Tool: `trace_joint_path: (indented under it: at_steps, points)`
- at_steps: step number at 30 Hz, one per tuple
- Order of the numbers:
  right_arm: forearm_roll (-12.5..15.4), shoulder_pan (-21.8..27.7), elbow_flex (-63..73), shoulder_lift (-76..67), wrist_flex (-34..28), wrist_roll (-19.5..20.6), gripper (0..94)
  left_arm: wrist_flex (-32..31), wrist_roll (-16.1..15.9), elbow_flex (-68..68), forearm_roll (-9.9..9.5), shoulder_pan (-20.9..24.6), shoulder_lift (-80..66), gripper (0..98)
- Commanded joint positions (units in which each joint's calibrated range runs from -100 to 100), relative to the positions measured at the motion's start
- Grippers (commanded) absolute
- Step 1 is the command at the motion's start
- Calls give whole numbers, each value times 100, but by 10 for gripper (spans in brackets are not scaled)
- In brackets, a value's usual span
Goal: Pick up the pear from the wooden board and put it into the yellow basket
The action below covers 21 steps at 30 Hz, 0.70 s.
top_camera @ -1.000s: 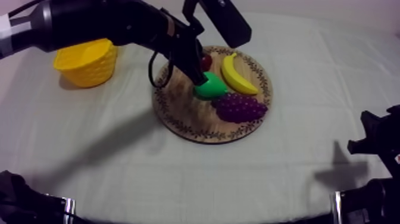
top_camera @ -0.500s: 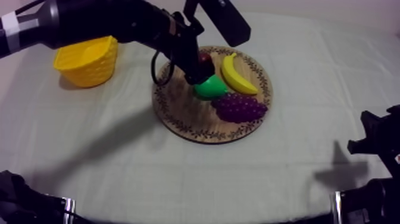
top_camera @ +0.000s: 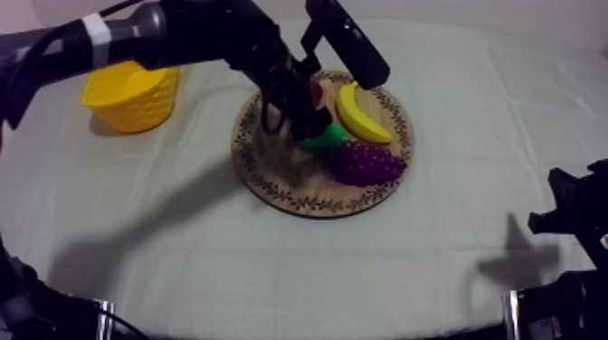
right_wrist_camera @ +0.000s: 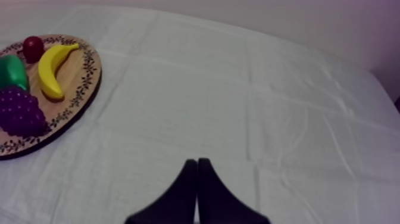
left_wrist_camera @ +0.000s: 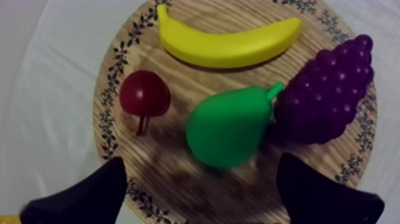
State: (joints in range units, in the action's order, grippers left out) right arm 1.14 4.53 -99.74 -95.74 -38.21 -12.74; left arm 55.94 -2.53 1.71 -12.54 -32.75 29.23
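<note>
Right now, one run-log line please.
left gripper: open, over pear | pear: on board | basket: apart from board | right gripper: shut, over cloth

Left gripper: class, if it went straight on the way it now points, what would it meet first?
Most likely the pear, lying on the wooden board between the open fingers of the left gripper; depth is hard to judge.

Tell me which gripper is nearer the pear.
Left. The left gripper hangs open just above the pear; the right gripper rests shut over bare cloth, far from the wooden board.
</note>
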Motion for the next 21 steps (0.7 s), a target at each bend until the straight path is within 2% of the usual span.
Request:
trace_joint_path:
  at_steps: [1, 13, 21]
  points:
    - [0, -1, -4, -2, -2, 1, 3, 249, 12, 216, -13, -5, 273, 928]
    - [0, -1, -4, -2, -2, 1, 3, 1343, 150, 1231, -161, -100, 1336, 850]
    - [0, -1, -4, -2, -2, 1, 3, 1590, 480, 1712, -271, -110, 1826, 656]
